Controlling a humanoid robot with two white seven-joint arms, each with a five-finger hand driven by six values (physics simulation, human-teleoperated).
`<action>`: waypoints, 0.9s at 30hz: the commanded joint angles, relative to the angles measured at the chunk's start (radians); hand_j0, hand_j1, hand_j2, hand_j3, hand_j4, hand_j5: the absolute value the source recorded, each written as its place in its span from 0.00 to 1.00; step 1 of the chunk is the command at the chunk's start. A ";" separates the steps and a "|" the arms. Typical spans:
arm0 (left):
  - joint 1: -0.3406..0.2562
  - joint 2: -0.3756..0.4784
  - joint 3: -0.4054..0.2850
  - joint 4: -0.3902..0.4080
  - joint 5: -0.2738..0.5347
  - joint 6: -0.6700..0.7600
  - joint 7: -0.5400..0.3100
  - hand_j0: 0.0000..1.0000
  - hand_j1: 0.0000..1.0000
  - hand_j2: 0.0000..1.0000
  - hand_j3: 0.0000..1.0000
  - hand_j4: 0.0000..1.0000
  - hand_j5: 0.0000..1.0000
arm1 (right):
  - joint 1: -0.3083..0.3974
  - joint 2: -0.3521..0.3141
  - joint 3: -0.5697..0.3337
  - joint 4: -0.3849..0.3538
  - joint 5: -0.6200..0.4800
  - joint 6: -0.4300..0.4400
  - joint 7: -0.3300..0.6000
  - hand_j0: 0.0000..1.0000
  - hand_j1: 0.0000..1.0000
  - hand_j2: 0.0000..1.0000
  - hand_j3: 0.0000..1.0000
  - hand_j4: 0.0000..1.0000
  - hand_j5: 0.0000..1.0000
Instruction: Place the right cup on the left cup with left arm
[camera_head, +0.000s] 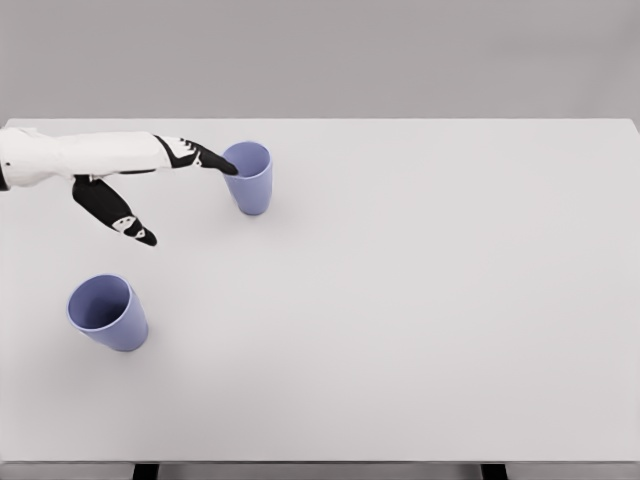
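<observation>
One left hand (150, 185) reaches flat, fingers (205, 158) spread, touching the right cup (250, 178).

Left hand (150, 190): enters from left edge, fingers spread, holding nothing; fingertips (225, 167) at rim of right cup (250, 177) (contact unclear). Right cup: blue, upright, just beyond the hand's tips. Left cup (107, 312): blue, upright, below hand, well apart. Table (430, 300): white, under all.
</observation>
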 joint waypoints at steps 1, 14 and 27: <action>-0.003 -0.033 -0.003 0.058 0.004 0.003 0.000 1.00 1.00 1.00 1.00 1.00 1.00 | 0.000 0.000 0.003 -0.003 0.001 0.000 0.003 1.00 1.00 1.00 1.00 1.00 1.00; -0.126 -0.275 -0.116 0.302 -0.033 0.003 0.000 1.00 1.00 1.00 1.00 1.00 1.00 | 0.009 0.000 -0.001 0.010 -0.001 0.000 0.000 1.00 1.00 1.00 1.00 1.00 1.00; -0.155 -0.344 -0.115 0.507 -0.091 -0.005 0.000 1.00 1.00 1.00 1.00 1.00 1.00 | 0.009 0.000 0.001 0.010 -0.001 0.000 0.000 1.00 1.00 1.00 1.00 1.00 1.00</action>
